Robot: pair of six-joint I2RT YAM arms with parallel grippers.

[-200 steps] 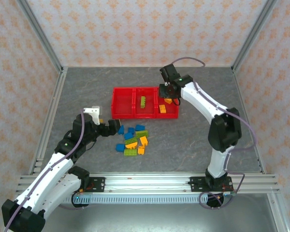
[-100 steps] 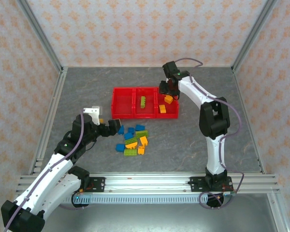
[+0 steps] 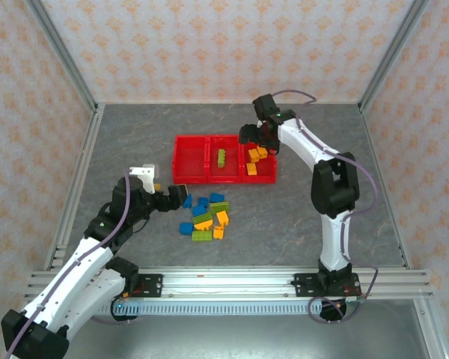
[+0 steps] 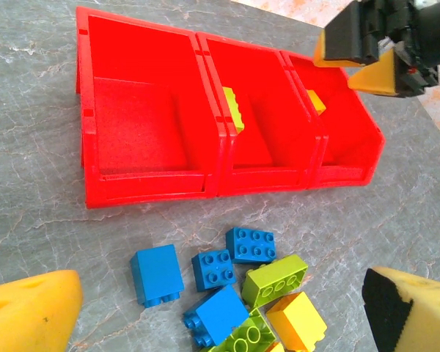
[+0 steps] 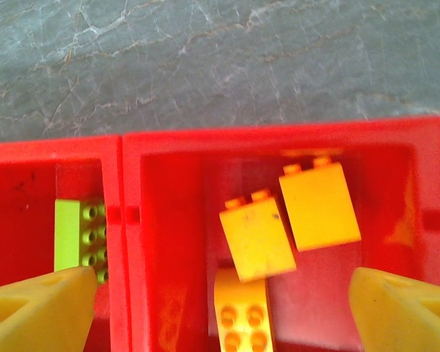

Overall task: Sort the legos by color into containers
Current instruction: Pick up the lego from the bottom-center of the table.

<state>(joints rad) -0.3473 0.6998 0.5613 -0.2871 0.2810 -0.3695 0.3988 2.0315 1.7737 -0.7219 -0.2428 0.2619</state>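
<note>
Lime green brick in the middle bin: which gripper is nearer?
Right. The right gripper hovers over the adjacent right-hand bin, just beside the lime green brick; the left gripper is farther off, beside the loose pile.

Between my right fingers [image 5: 37,312] the containers [image 5: 279,139] looked like smooth moulded plastic, glossy along the rims and duller on the floors. The orange legos [image 5: 258,236] lying between those fingers were hard plastic with a soft sheen. The fingers themselves seemed to be faced in matt yellow foam, faintly pitted. Beyond them the table [image 5: 205,59] read as a matt grey, stone-look sheet with pale veins. From above, the frame rail [image 3: 232,284] looked like brushed metal.
</note>
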